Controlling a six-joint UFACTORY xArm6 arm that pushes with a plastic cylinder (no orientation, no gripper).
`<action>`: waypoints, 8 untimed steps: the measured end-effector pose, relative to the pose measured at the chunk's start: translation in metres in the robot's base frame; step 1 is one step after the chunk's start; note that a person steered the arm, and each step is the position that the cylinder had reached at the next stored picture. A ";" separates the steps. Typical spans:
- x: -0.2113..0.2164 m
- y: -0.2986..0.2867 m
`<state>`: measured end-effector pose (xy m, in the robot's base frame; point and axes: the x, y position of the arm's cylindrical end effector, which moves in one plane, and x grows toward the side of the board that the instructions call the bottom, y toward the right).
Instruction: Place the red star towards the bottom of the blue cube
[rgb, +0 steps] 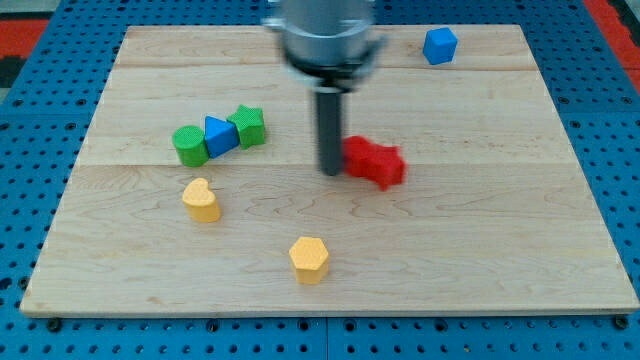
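At centre of the pale wooden desk (520, 200) in the single camera view, my tip (330, 172) stands touching the view's left side of a red cylinder that sits against the red star-shaped block (374, 162), which looks blurred. This arm carries no claw; a bare dark rod does the work, holding nothing and only pressing sideways.

The small blue cube (439, 46) sits near the view's top edge, up and to the right of the red star and well apart from it. Judged from this layout, the star needs to travel toward the view's upper right to end just below the cube. With my tip on the cylinder at the star's left flank, a straight push would likely drive it rightward rather than upward, and the star's uneven points could let it spin or slip off the cylinder. Overshoot risks knocking the cube toward the desk's top edge, which lies close behind it.

Open board lies between star and cube and across the view's right half. The green cylinder (189, 145), blue triangular block (220, 134) and green star (249, 125) cluster at left, and the yellow heart-like block (201, 199) and yellow hexagonal block (309, 259) sit lower, all clear of that route.
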<state>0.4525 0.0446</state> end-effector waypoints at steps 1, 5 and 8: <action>0.041 0.016; -0.048 0.097; -0.027 0.157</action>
<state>0.4258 0.2019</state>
